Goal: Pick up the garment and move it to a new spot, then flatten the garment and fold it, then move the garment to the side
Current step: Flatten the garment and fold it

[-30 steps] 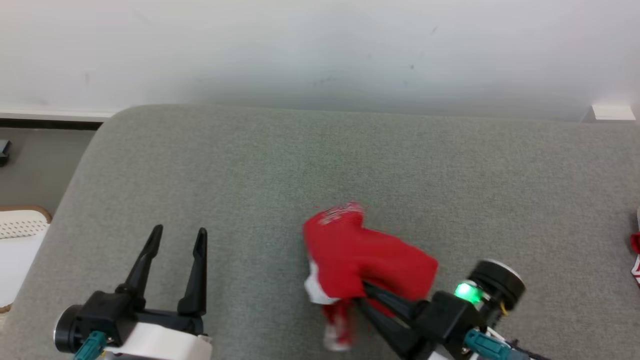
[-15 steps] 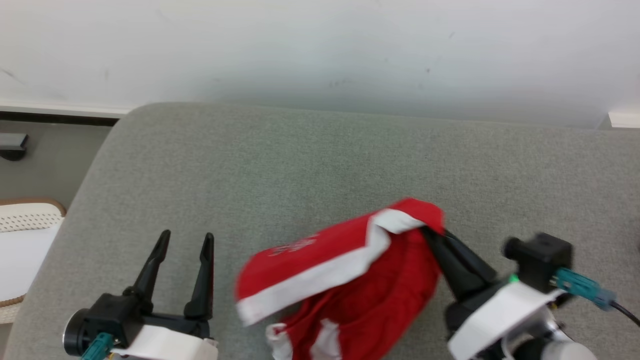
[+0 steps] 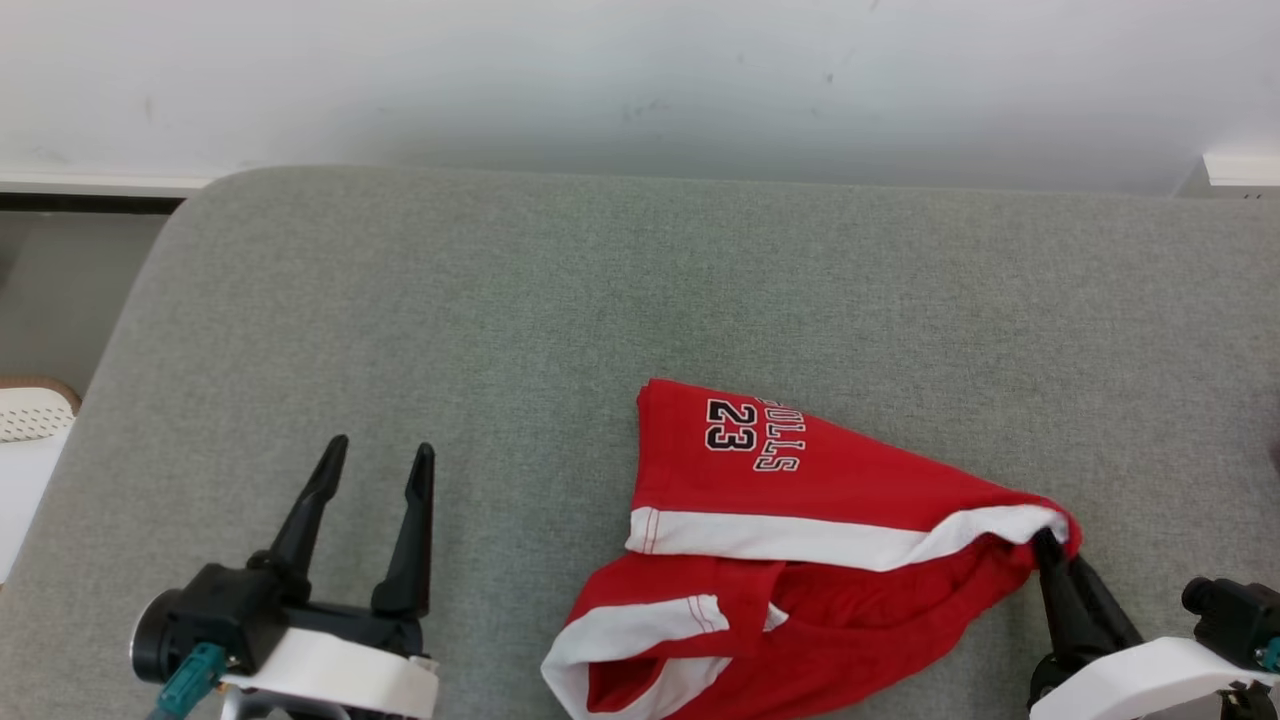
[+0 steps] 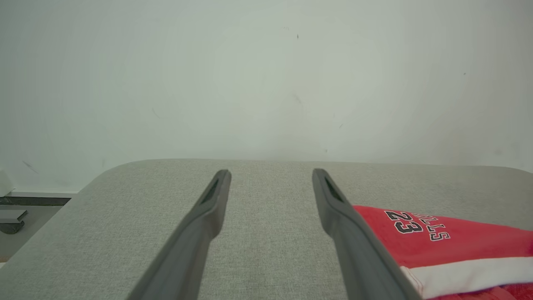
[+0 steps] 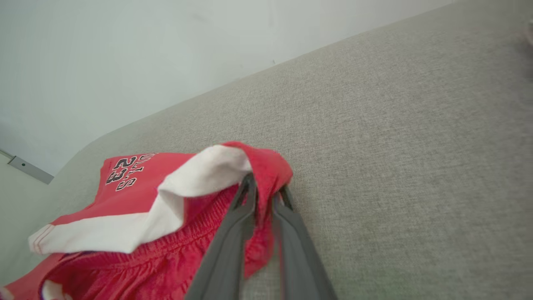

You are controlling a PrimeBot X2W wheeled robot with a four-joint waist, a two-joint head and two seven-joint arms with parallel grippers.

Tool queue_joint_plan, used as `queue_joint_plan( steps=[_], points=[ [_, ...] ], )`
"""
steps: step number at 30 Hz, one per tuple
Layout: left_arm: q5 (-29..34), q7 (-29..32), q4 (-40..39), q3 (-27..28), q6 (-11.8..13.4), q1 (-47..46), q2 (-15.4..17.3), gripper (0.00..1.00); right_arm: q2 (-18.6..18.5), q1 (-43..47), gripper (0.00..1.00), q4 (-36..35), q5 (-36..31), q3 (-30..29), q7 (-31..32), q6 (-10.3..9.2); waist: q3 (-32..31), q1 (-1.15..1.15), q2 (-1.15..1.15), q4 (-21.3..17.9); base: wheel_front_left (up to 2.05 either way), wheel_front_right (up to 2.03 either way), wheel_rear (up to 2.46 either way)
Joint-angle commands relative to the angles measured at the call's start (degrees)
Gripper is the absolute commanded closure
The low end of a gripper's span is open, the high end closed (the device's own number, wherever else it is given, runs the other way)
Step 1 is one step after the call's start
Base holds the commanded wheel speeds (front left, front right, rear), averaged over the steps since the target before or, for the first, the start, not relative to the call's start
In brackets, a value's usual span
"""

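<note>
The garment [image 3: 800, 490] is a pair of red shorts with white trim and a "23" print, lying partly spread on the grey cushion [image 3: 500, 300], its lower part still bunched. My right gripper [image 3: 1045, 545] is shut on the shorts' right corner, where red cloth wraps over its tips. In the right wrist view the garment [image 5: 137, 208] trails left from the right gripper [image 5: 266, 187], with a fold of cloth pinched between the fingers. My left gripper [image 3: 382, 447] stands open over bare cushion to the left of the shorts. The left wrist view shows the left gripper [image 4: 271, 173] with the garment [image 4: 449, 241] beside its right finger.
A pale wall [image 3: 640, 80] rises behind the cushion's far edge. The cushion's rounded corner lies at the far left, with floor beyond it and a white perforated object [image 3: 25, 412] at the left edge. Bare cushion stretches behind and to the left of the shorts.
The right gripper swung the bunched shorts up and out to the right, then lower, so they now lie spread with the print showing. The head camera shifted. The left gripper stayed open.
</note>
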Motion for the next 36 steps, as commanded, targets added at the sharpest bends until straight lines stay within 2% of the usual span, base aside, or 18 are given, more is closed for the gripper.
queue_joint_plan(
  steps=[1,7,15,20,30,33,36],
  points=[
    [0.4,-0.1,0.3,0.2,0.0,-0.1,0.1,0.0,-0.1,-0.5,0.0,0.5,-1.0,-0.3,-1.7,-0.14,0.0,0.0,0.0,0.0,0.0,0.0,0.0],
    [0.6,-0.1,0.7,1.1,0.5,1.0,0.4,0.0,-0.1,2.9,0.0,-3.6,-6.4,-1.0,-6.3,-0.14,-0.8,0.0,0.0,-0.1,0.0,0.0,0.0],
    [2.4,0.0,-0.5,2.5,2.4,2.4,1.7,0.0,-0.2,5.4,0.0,-19.1,-21.3,-2.0,-7.9,-0.14,-1.9,0.0,0.0,-0.9,0.0,0.0,0.0],
    [2.8,1.1,-1.2,2.0,3.1,3.1,2.4,0.0,-0.1,6.8,0.0,-24.4,-22.6,-1.5,-5.6,-0.14,-2.7,0.0,0.0,-0.7,0.0,0.0,0.0],
    [3.2,2.4,-1.7,1.3,3.8,3.4,3.0,0.0,0.0,8.7,0.0,-25.8,-19.8,-2.1,-4.2,-0.14,-3.1,0.0,0.0,-0.8,0.0,0.0,0.0],
    [2.3,4.2,-2.4,0.0,2.4,1.1,2.3,0.0,0.0,8.7,0.0,-25.9,-19.6,-2.4,-4.0,-0.14,-2.8,0.0,0.0,-0.7,0.0,0.0,0.0],
    [1.6,7.9,-2.6,-4.1,-0.8,-2.4,0.9,0.0,0.0,8.5,0.0,-25.9,-19.7,-2.5,-3.5,-0.14,-2.2,0.0,0.0,-0.5,0.0,0.0,0.0]
  ],
)
